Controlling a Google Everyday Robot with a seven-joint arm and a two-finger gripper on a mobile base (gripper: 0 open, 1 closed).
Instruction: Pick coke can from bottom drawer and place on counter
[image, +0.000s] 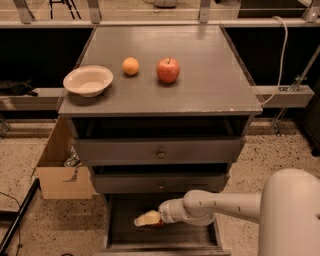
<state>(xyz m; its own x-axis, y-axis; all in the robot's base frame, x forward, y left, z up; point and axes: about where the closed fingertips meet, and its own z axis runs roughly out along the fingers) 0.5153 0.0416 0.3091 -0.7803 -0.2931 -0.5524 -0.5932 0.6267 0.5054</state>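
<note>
The bottom drawer of the grey cabinet is pulled open and its inside is dark. My gripper, cream-coloured at the tip, is down inside the drawer, reaching in from the right on a white arm. A small dark red sliver of the coke can shows just under the gripper; the rest of it is hidden. The counter is the flat grey top of the cabinet, well above the gripper.
On the counter's left half stand a white bowl, an orange and a red apple. The two upper drawers are slightly open. A cardboard box stands on the floor to the cabinet's left.
</note>
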